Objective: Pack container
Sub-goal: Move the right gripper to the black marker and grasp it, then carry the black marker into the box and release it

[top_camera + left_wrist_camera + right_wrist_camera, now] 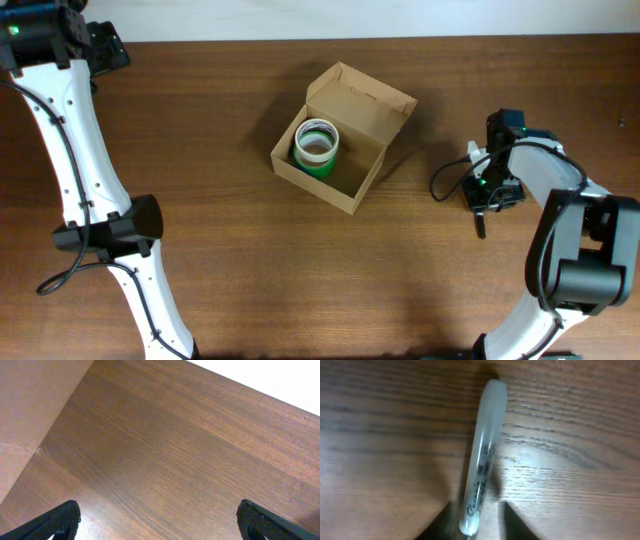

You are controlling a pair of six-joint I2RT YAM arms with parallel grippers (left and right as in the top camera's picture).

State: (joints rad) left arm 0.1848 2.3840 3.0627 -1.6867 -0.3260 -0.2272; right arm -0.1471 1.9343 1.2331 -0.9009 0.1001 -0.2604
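Wooden table [250,260] carries the open cardboard container [362,102] at centre frame, a green tape roll [317,147] inside. Left gripper [160,520] gapes wide, empty; right gripper [479,527] straddles a grey marker [482,450], though whether it is clamped I cannot tell.

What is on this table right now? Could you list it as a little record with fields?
container: tan cardboard box, lid flap open
inside it: green-and-white tape roll, hole facing up
loose item: pale grey marker, on the table right of the box
left gripper: open, empty, over bare wood
right gripper: a finger on each side of the marker; grip unclear
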